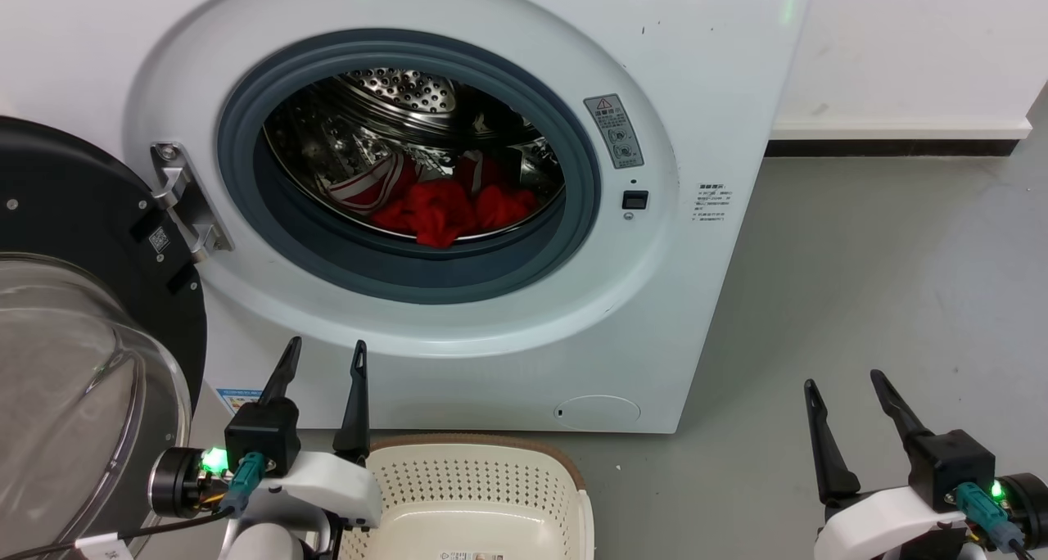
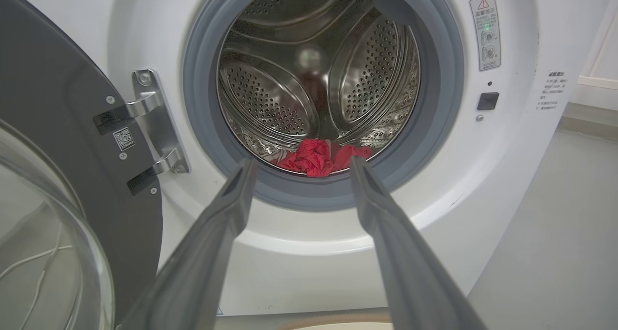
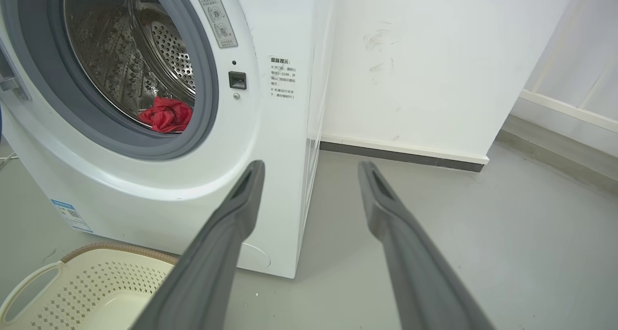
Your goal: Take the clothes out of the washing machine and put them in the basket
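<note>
The white washing machine [image 1: 671, 314] stands with its door swung open to the left. Red clothes [image 1: 446, 206] lie crumpled at the bottom of its steel drum, with a red-and-white striped trim beside them; the left wrist view shows the clothes [image 2: 318, 157] just past the grey ring, and the right wrist view shows the clothes [image 3: 165, 115] too. The cream basket [image 1: 483, 494] sits on the floor below the porthole. My left gripper [image 1: 326, 355] is open, low in front of the machine, above the basket's left rim. My right gripper [image 1: 845, 386] is open over bare floor to the right.
The black-framed glass door [image 1: 74, 314] juts out at the left, close to my left arm. A white wall with a dark skirting [image 1: 892, 146] runs behind the machine on the right. Grey floor [image 1: 884, 282] spreads to the right of the washer.
</note>
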Controlling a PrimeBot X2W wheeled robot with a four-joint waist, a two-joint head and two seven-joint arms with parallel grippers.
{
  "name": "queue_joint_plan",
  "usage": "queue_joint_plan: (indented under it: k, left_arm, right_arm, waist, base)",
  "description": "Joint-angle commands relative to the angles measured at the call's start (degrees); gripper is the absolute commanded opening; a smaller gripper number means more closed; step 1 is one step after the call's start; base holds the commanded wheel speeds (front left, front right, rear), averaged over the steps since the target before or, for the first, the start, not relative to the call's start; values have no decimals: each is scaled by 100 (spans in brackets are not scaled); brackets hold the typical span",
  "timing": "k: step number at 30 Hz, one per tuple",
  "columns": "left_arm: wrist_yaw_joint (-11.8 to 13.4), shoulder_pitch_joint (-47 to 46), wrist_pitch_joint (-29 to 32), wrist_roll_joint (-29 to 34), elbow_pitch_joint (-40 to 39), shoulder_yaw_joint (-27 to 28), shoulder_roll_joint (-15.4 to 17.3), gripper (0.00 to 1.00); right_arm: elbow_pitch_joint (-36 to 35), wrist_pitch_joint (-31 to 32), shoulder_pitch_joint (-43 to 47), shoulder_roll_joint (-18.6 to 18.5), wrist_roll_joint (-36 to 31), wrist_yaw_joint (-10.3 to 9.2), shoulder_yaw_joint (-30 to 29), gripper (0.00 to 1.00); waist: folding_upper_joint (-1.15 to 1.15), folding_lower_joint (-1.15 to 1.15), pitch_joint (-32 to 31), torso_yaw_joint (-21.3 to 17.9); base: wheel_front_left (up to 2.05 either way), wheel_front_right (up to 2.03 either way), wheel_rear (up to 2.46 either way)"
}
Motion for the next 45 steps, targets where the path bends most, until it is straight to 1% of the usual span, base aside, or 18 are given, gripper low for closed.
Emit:
queue_joint_plan:
  k: [1, 5, 8, 13, 15, 20, 23, 29, 34, 39, 42, 45]
  left_arm:
    - [20, -107, -16, 4, 32, 26, 4, 100]
    - [22, -199, -16, -13, 160, 52, -6, 100]
    - [37, -402, -15, -15, 292, 95, 28, 100]
    - [84, -974, -16, -76, 593, 270, 119, 100]
    - [106, -1249, -16, -99, 746, 358, 214, 100]
    - [120, -2082, -15, -82, 1157, 512, 522, 100]
    - [88, -2604, -15, -42, 1422, 563, 763, 100]
    - [-44, -3662, 31, 77, 2065, 494, 1217, 100]
    - [-149, -4455, 207, 202, 2545, 403, 1627, 100]
    - [-267, -5255, 559, 332, 2982, 276, 2060, 100]
    - [-328, -5741, 821, 451, 3174, 125, 2232, 100]
    - [-412, -6198, 1209, 588, 3350, -91, 2380, 100]
  right_arm:
    - [-38, 15, 35, 5, -6, -4, 15, 100]
    - [-70, 39, -41, 4, -15, -4, 76, 100]
    - [-146, 55, -145, 6, -4, -4, 125, 100]
    - [-235, 23, -336, 6, 24, -4, 207, 100]
    - [-269, -5, -444, 6, 39, -4, 261, 100]
    - [-237, -193, -805, 8, 167, -4, 365, 100]
    - [-192, -337, -1015, 10, 251, -4, 427, 100]
    - [67, -576, -1407, 11, 516, -5, 590, 100]
    - [358, -714, -1647, 8, 717, -5, 813, 100]
    - [548, -764, -1818, 10, 891, -4, 975, 100]
    - [581, -760, -1908, 10, 979, -5, 1049, 100]
    - [540, -763, -1959, 10, 1071, -5, 1114, 100]
  waist:
    - [0, 0, 21, -17]
    - [0, 0, 110, -136]
    - [0, 0, 341, -292]
    - [0, 0, 945, -605]
    - [0, 0, 1287, -749]
    - [0, 0, 2077, -1055]
    - [0, 0, 2516, -1203]
    - [0, 0, 3192, -1478]
    - [0, 0, 3548, -1715]
    - [0, 0, 3809, -1940]
    - [0, 0, 3915, -2036]
    - [0, 0, 4003, -2112]
  base:
    - [0, 0, 0]
    - [0, 0, 0]
    - [0, 0, 0]
    - [0, 0, 0]
    - [0, 0, 0]
    - [0, 0, 0]
    - [0, 0, 0]
    - [0, 0, 0]
    - [0, 0, 0]
    - [0, 0, 0]
    - [0, 0, 0]
    - [0, 0, 0]
